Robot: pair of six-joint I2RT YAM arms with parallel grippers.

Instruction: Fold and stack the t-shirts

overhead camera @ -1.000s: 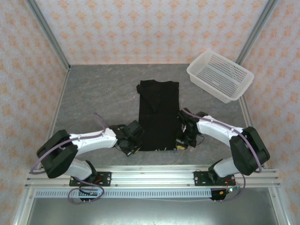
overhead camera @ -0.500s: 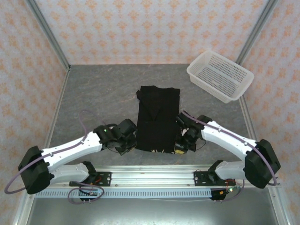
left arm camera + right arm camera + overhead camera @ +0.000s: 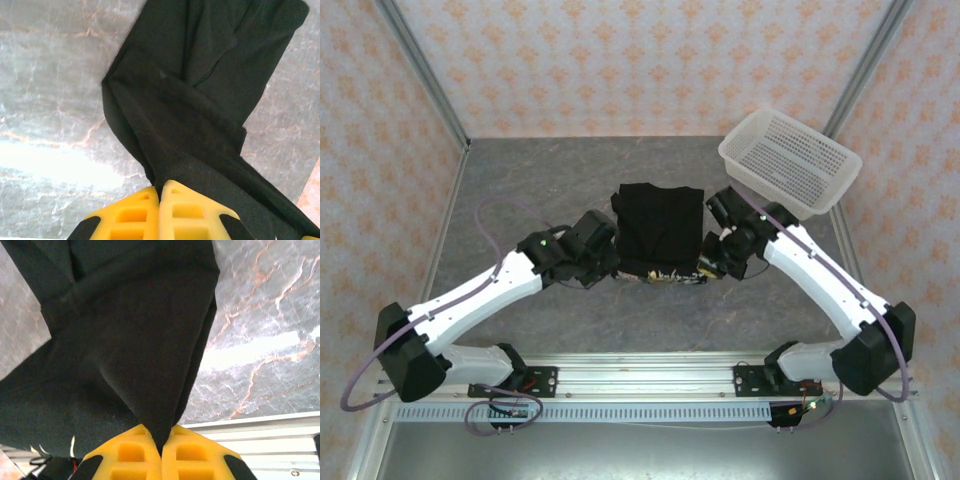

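Top external: soft black t-shirt (image 3: pixel 658 225) folded rectangular.

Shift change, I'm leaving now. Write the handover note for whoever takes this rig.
Left gripper: shut on the t-shirt, near-left corner.
Right gripper: shut on its near-right corner.
Done: sides folded in; the near edge is held up off the table.
Left: lay that edge over the far half, release, stack.
White basket stands far right.

The black t-shirt (image 3: pixel 660 222) lies at the centre of the table (image 3: pixel 540 190), its sides folded in. Its 6 o'clock edge is raised and doubled toward 12 o'clock. Print shows faintly there.
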